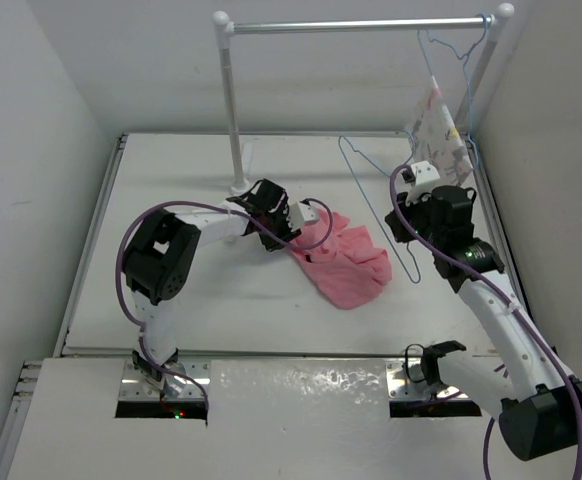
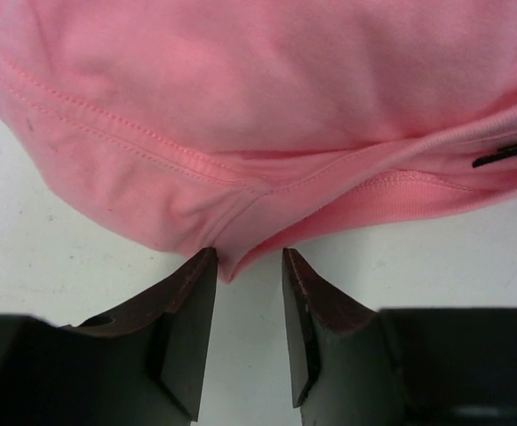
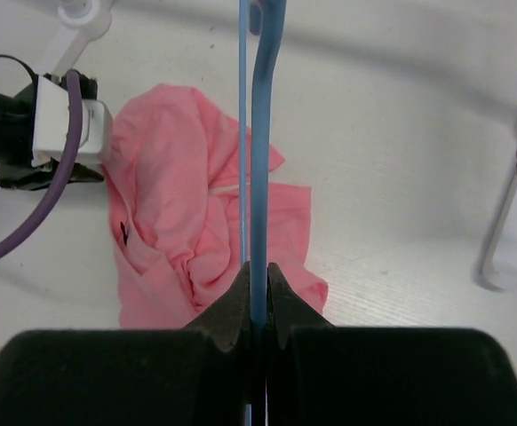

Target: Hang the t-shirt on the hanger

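Step in hand: in my judgement, the taking of the shirt edge; the shirt was not yet on the hanger.
Left end effector (image 2: pixel 248 259): open, the two fingers apart, low over the bench (image 1: pixel 171 300), gripping nothing.
T-shirt (image 2: pixel 241 98): crumpled on the bench, directly ahead of the left end effector; a pointed fold of its collar reached just to the gap between the fingertips.
Right end effector (image 3: pixel 257 273): closed on the thin wire of the hanger.
Hanger (image 3: pixel 261 124): running straight forward from the right end effector; the t-shirt lay beneath it, ahead and a little to the left.
Next move: probably the left fingers should advance slightly and close on the collar fold, then lift it to make an opening for the hanger. The cloth is soft, so the grip may take too many layers.
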Motion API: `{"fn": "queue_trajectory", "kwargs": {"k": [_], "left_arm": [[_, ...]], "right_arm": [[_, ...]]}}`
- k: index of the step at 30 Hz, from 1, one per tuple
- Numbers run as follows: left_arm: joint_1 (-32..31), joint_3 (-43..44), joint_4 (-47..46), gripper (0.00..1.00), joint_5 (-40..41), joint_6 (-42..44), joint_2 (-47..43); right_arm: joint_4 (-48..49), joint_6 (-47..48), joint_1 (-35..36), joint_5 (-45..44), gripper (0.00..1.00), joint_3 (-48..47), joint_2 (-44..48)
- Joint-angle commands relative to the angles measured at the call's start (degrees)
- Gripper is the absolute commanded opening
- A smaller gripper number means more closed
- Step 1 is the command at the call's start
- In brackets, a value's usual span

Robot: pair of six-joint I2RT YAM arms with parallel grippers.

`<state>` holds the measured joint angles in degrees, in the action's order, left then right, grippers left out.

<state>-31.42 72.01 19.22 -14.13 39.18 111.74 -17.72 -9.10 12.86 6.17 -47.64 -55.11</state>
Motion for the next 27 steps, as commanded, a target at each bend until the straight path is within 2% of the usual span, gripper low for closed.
{"fn": "queue_trajectory", "kwargs": {"k": [1,10,24,27], "left_arm": [[0.04,2.52,1.34,0.34,-3.00,0.46,-2.94],[-0.48,2.96,1.87,0.39,-4.86,-0.51,-6.10],[-2.86,4.10,0.03,0.40,3.93,0.73,-0.56],[-2.77,4.98,-2.08,0.35,7.36,-0.85,0.05]], "right_arm": [[2.07,-0.74,0.41,1.38,0.00,0.53,0.44],[2.07,0.49,0.41,1.03,0.00,1.23,0.71],[2.51,0.75,0.50,1.65,0.00,2.37,0.97],[2.60,0.32,0.41,2.00,0.00,3.07,0.88]]}}
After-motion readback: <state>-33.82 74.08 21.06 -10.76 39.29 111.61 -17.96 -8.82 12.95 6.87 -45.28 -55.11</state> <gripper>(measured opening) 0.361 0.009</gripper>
